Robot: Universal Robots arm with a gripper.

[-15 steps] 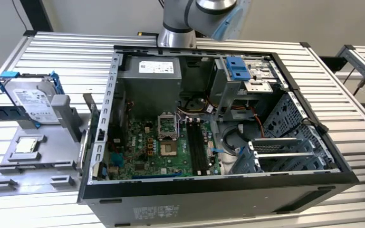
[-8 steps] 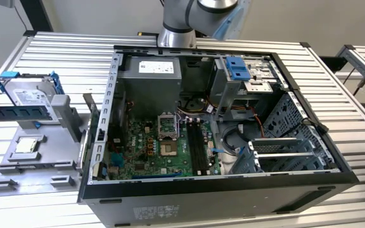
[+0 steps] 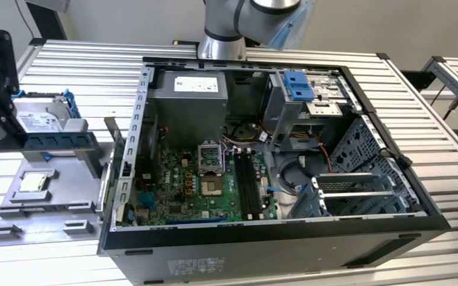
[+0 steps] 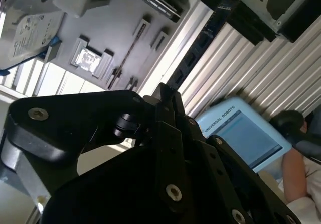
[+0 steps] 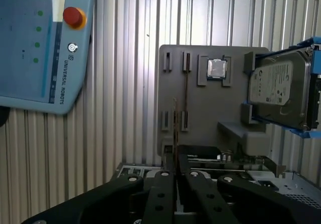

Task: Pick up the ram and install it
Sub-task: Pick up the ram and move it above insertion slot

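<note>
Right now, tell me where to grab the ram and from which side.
Grip the ram mid-length along its upper long edge, coming straight down over the tray, and clamp its two flat faces. It seems to stand on edge, with both ends tucked in holders, so only the middle span looks free.

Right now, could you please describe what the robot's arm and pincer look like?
In the exterior view, the arm is a silver-grey metal tube with rounded joints and a pale blue cap. In the first wrist view, the pincer is matte black, built from flat linkage bars joined by small silver pins and screws.
</note>
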